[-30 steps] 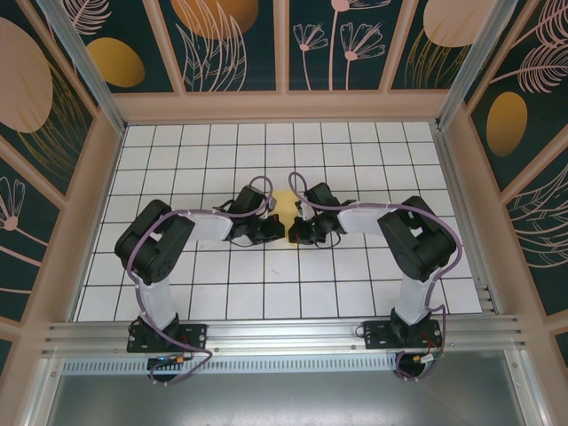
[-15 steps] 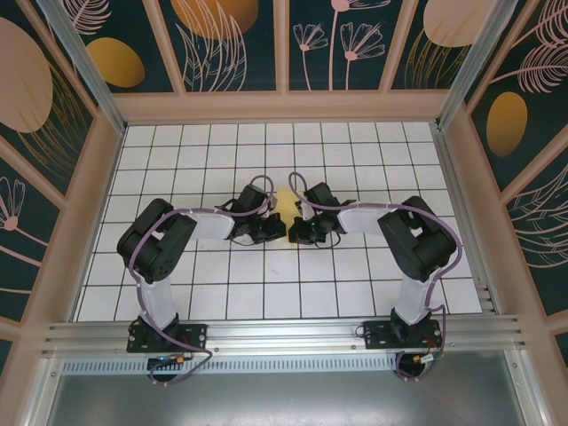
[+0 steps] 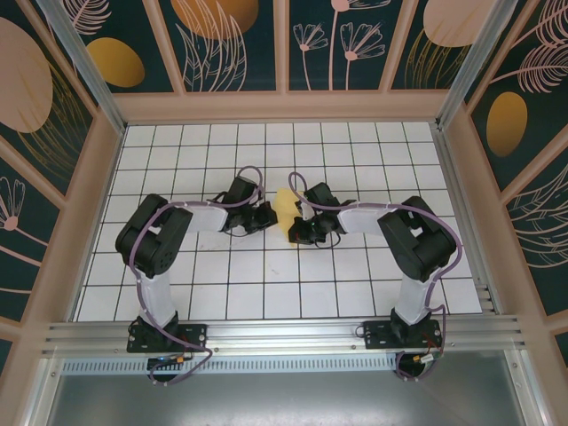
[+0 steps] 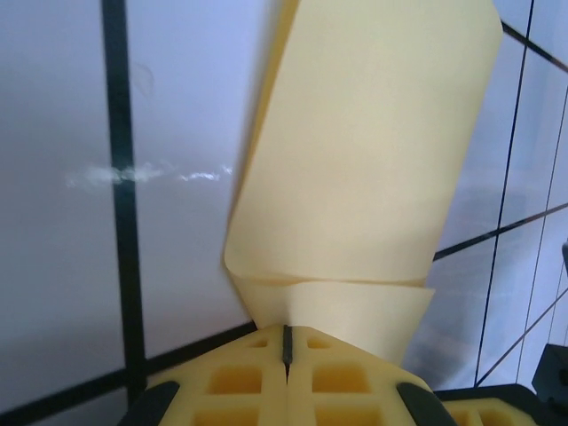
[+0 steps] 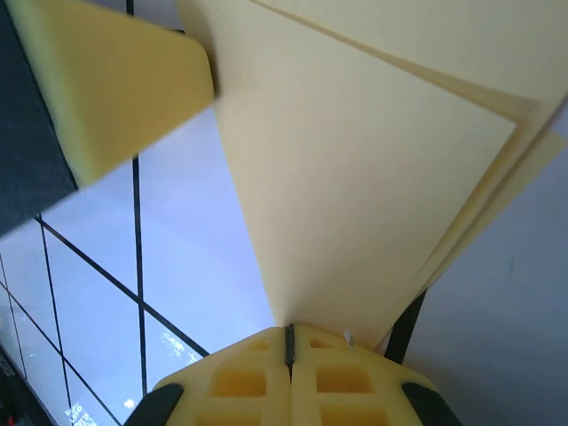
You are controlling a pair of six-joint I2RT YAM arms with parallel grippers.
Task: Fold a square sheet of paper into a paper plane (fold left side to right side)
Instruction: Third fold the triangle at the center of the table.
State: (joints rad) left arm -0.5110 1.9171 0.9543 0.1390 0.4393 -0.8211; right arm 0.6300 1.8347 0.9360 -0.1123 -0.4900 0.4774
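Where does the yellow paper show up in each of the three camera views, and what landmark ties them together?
Top external: the yellow paper sits mid-table between the left gripper and the right gripper.
Left wrist: it rises from the shut gripper at bottom centre toward the upper right.
Right wrist: it fans from bottom centre across the upper right.
Shared landmark: the black grid lines of the white table.

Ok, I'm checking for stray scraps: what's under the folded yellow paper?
Around the yellow paper, pinched by the left hand and right hand, I see white gridded table with no scraps. The patch directly beneath the paper is covered, so I cannot tell.
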